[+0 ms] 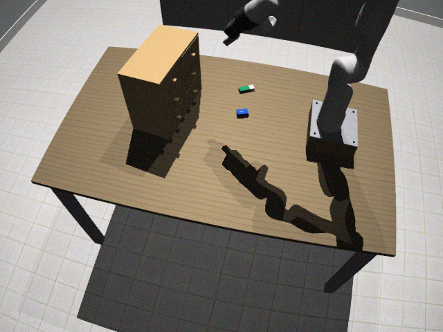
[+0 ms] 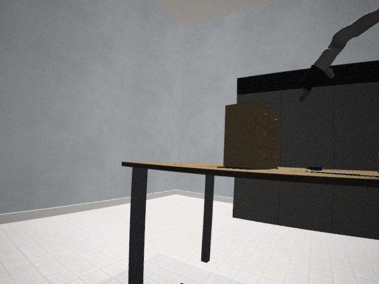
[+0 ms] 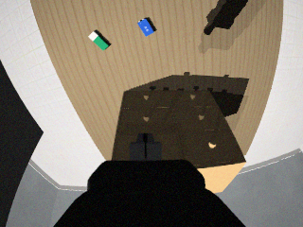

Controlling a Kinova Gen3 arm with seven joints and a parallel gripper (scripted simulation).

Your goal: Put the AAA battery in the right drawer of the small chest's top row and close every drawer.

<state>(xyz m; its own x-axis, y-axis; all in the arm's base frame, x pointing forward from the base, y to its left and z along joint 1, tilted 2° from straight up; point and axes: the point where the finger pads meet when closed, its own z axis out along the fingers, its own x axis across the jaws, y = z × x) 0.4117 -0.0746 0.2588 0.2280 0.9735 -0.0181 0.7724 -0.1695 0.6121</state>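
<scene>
The small wooden chest [image 1: 160, 78] stands upright on the left part of the table, and its drawers with small knobs face the table's middle. All drawer fronts look flush. It also shows in the side view [image 2: 250, 135] and in the wrist view [image 3: 180, 120]. A small green and white battery-like piece [image 1: 246, 88] lies on the table in front of the chest, and it also shows in the wrist view [image 3: 98, 40]. My gripper [image 1: 226, 41] [image 2: 302, 98] is shut and empty. It hangs high above the table's far edge, above and in front of the chest's top.
A small blue block [image 1: 241, 113] lies on the table near the green and white piece. My arm's grey base [image 1: 334, 132] stands on the table's right side. A dark cabinet stands behind the table.
</scene>
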